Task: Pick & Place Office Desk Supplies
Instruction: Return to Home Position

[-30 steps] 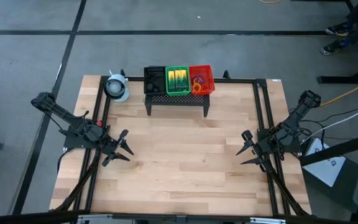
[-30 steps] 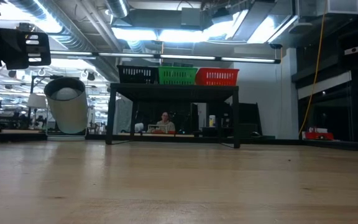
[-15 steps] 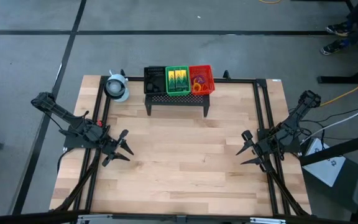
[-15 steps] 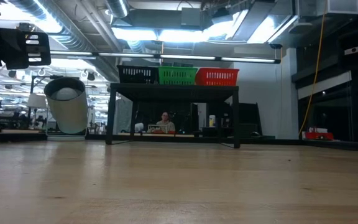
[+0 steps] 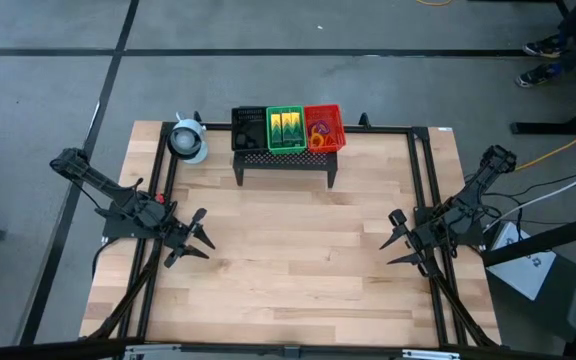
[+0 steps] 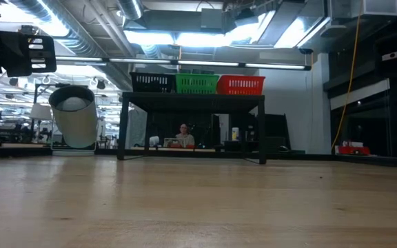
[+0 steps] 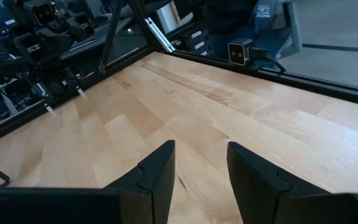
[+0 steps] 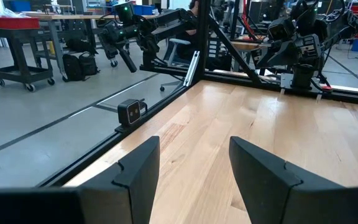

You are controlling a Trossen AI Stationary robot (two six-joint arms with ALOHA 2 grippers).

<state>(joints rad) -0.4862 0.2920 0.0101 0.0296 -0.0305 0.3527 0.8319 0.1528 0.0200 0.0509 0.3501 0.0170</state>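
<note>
Nothing has shifted since a second ago: your left gripper (image 5: 202,234) and right gripper (image 5: 389,234) hang over opposite sides of the table (image 5: 288,290), each with fingers spread and empty. You have the black tray (image 5: 249,128), green tray (image 5: 287,128) and red tray (image 5: 323,127) side by side atop the mesh stand (image 5: 283,160) at the far edge, with the whitish roll (image 5: 187,140) beside it.

On the black perforated stand (image 5: 285,159): a black tray (image 5: 236,130), a green tray (image 5: 270,131) of yellow-green boxes (image 5: 287,124), and a red tray (image 5: 340,130) with orange loops (image 5: 318,135). Beside the stand, a whitish roll (image 5: 187,140) on the pale wood-grain table (image 5: 298,260).
</note>
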